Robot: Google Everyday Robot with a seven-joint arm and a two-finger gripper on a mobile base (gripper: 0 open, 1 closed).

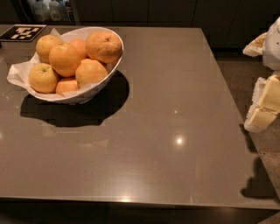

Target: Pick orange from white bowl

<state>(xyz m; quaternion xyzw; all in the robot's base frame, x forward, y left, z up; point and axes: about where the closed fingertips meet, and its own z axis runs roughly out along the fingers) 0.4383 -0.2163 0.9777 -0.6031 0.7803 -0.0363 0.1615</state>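
gripper: at right edge, beside the tabletop, well apart from the bowl; open | orange: lying in the bowl at far left among other oranges | progress: judged not begun; reach, grasp and lift all remain

Likely a kitchen or break room set up for robot trials: a glossy grey table stands before dark cabinet fronts, with bottles behind. A black-and-white fiducial marker lies by a white bowl of oranges. The gripper hangs off the table's right edge.
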